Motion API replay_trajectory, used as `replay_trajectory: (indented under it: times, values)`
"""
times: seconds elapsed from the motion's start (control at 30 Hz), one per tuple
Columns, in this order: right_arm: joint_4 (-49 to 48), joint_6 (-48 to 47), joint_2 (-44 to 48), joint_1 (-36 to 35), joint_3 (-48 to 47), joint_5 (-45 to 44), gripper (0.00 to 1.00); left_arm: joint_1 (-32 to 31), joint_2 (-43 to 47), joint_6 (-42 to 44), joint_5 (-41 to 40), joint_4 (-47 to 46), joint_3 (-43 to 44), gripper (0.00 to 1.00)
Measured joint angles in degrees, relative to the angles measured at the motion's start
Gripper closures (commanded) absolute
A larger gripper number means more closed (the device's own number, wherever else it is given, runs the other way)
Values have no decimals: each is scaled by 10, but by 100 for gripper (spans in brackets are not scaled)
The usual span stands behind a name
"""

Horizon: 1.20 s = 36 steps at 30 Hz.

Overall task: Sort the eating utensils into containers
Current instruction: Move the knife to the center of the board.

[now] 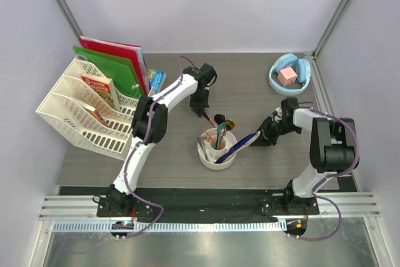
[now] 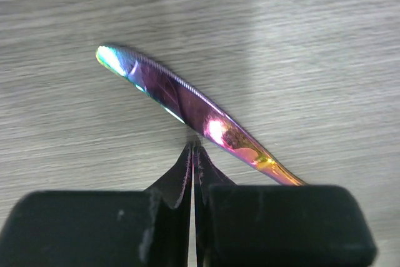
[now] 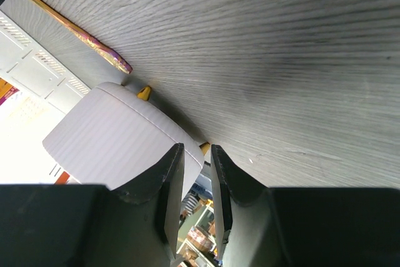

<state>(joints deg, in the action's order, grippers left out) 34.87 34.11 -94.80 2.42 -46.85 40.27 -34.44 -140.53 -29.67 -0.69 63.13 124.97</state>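
The white divided cup point(image 1: 203, 154) stands mid-table with several utensils point(image 1: 219, 137) upright in it, orange and teal among them. A dark blue knife point(image 1: 240, 146) slants from the cup's right rim up to my right gripper point(image 1: 262, 139), which is part open at its outer end. In the right wrist view its mirror-like blade point(image 3: 199, 217) sits between the fingers of the right gripper point(image 3: 195, 148), next to the cup's wall point(image 3: 112, 148). An iridescent knife point(image 2: 187, 101) lies flat on the table. My left gripper point(image 2: 195, 147) is shut and empty, its tips at the knife's near edge. From above, the left gripper point(image 1: 199, 112) is behind the cup.
A white lattice file rack point(image 1: 81, 114) with books stands at the left, red and green folders point(image 1: 119, 60) behind it. A light blue bowl point(image 1: 275, 82) holding a pink cube sits at the back right. The iridescent knife's handle end point(image 3: 119, 64) lies close to the cup.
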Motion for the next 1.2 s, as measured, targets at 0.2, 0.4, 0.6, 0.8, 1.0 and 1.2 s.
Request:
replay_trajectory:
  times: [0.2, 0.4, 0.6, 0.8, 1.0, 1.2]
  values:
    - [-1, -2, -13, 0, -5, 0, 70, -9, -7, 0, 24, -1, 10, 100]
    - [-1, -2, -20, 0, -12, 1, 70, -16, -3, 1, 24, -8, 1, 100]
    - [-1, -2, -20, 0, -15, 2, 70, -16, -3, 2, 27, -14, 2, 100]
    - [-1, -2, -20, 0, -15, 2, 70, -16, -10, 1, 36, -19, 11, 100]
    - [-1, -2, -25, 0, -16, 2, 70, -16, 26, 0, 36, -57, -55, 100]
    - [-2, -2, -33, 0, -19, 2, 70, -17, 66, 1, 53, -81, -127, 100]
